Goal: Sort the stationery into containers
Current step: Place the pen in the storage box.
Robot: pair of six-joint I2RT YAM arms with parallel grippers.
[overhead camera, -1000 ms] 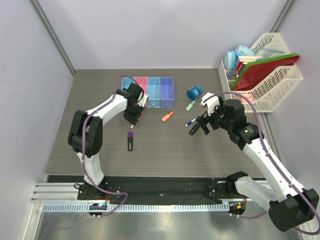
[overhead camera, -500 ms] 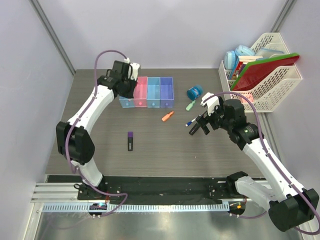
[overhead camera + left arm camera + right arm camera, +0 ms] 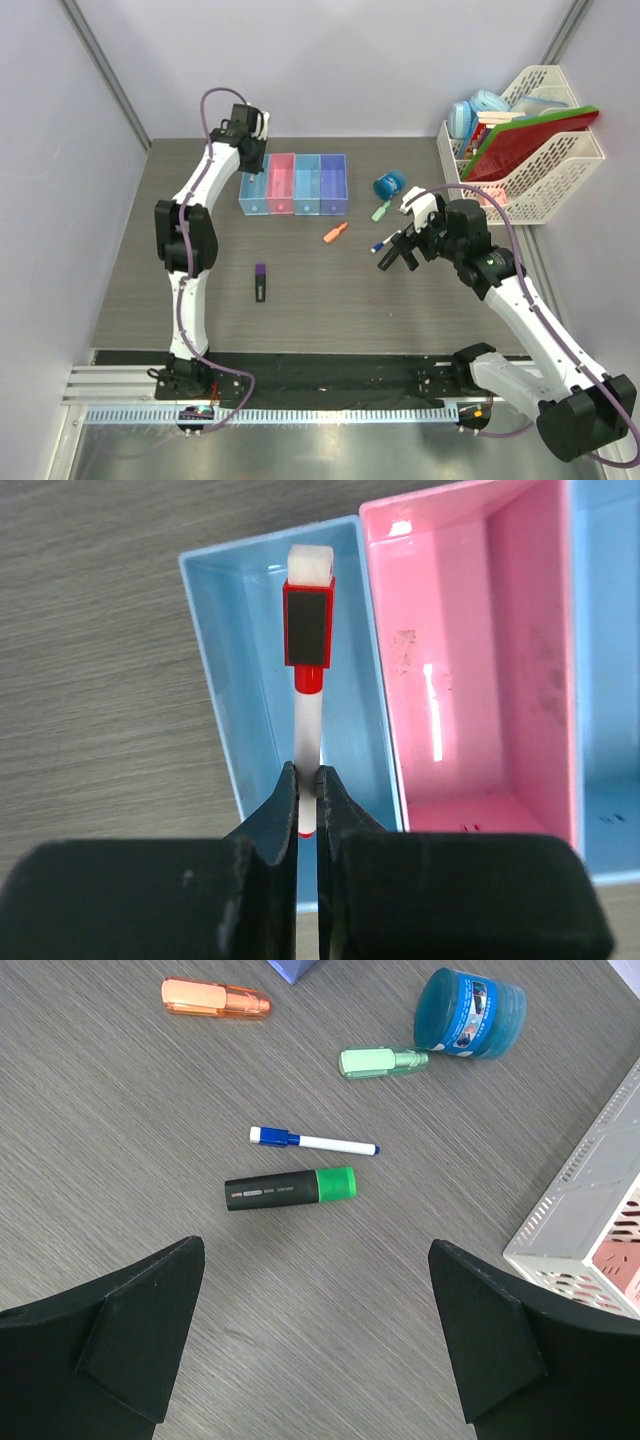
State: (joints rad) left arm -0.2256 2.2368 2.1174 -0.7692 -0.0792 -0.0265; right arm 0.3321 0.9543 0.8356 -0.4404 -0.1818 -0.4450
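Holding 1 red-capped pen (image 3: 308,630) above the left-end blue bin (image 3: 230,680).
Clamped at the tail in the left gripper (image 3: 308,780), lying along the bin's length, cap toward frame top; well apart from the wide-open, empty right gripper (image 3: 315,1305).

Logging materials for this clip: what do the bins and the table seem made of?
Bins: probably glossy translucent plastic; glints on the pink one's floor. Table: matte grey wood grain with fine streaks, perhaps laminate.
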